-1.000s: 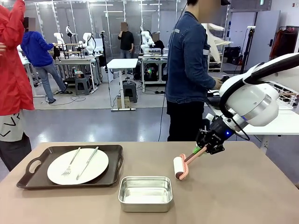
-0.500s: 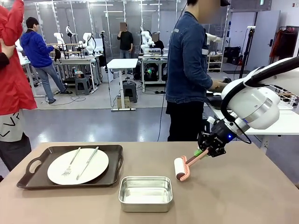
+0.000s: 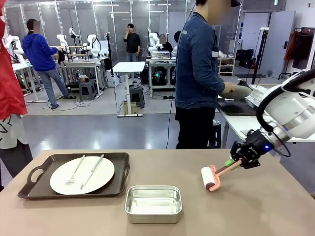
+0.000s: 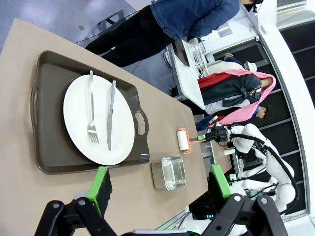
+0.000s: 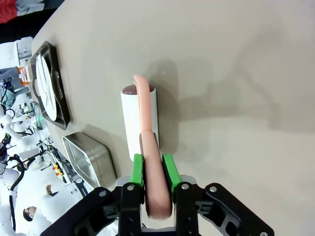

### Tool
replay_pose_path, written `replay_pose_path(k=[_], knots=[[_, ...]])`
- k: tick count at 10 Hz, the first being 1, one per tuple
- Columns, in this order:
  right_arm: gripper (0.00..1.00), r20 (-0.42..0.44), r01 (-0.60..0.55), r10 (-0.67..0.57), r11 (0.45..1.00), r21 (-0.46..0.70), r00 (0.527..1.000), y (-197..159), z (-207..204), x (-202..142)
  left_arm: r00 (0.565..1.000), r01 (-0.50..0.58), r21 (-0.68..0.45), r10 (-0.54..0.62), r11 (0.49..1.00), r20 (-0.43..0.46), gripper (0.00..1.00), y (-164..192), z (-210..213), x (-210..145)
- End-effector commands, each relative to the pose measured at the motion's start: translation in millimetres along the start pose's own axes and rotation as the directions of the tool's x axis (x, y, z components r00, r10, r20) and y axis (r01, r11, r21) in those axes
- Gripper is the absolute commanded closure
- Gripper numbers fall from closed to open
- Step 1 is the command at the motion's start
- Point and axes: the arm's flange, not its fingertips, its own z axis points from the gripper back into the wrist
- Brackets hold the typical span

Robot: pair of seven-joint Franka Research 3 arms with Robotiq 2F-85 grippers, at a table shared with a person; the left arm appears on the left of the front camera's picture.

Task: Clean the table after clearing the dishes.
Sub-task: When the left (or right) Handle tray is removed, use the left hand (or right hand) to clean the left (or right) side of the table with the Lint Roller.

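Tan-brown and matte, the worktop (image 3: 275, 206) is only partly dealt with. Toward its left edge a dark brown tray (image 3: 29, 189) has not yet been cleared. On the tray a round white plate (image 3: 59, 179) is carried, with a fork (image 3: 75, 172) and a knife (image 3: 92, 171) laid side by side across it. Just beside the tray's right end, near the front edge, a steel pan (image 3: 153, 212) is set, and it looks empty.

Toward the right edge a lint roller (image 3: 211, 178) is held by its pink handle. Its white roll appears to rest on the surface, well apart from the pan. The right end effector (image 3: 232, 162) is closed tightly on that handle, with the green pads pressed to both sides. The left end effector (image 4: 158, 179) is held high over the left end with its jaws spread wide and nothing between them.

At the far edge a person (image 3: 197, 73) in a denim jacket is turned toward a side table.

The cleaning is judged to be under way on the right part only. The removal of the tray and pan, and the rolling of the left and middle parts, are judged to be left.
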Motion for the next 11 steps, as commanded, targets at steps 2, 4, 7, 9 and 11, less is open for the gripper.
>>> replay_pose_path(k=[2, 4, 7, 9, 11], knots=[[0.78, -0.013, 0.019, -0.021, 0.986, -0.163, 1.000, -55, 16, -10, 1.000, 0.014, -0.018, -0.013, 1.000, 0.009, 0.00, 0, 2, 1], [0.78, -0.007, 0.030, -0.032, 0.973, -0.229, 0.999, -79, 41, -15, 1.000, 0.014, -0.018, -0.013, 1.000, 0.009, 0.00, 0, 2, 1], [0.78, -0.008, 0.048, -0.055, 0.929, -0.367, 0.998, -89, 75, -28, 1.000, 0.014, -0.018, -0.013, 1.000, 0.009, 0.00, 0, 2, 1], [0.78, -0.004, 0.050, -0.057, 0.908, -0.416, 0.998, -84, 93, -33, 1.000, 0.014, -0.018, -0.013, 1.000, 0.009, 0.00, 0, 2, 1], [0.78, -0.003, 0.024, -0.029, 0.894, -0.447, 1.000, -66, 109, -37, 1.000, 0.014, -0.018, -0.013, 1.000, 0.009, 0.00, 0, 2, 1]])
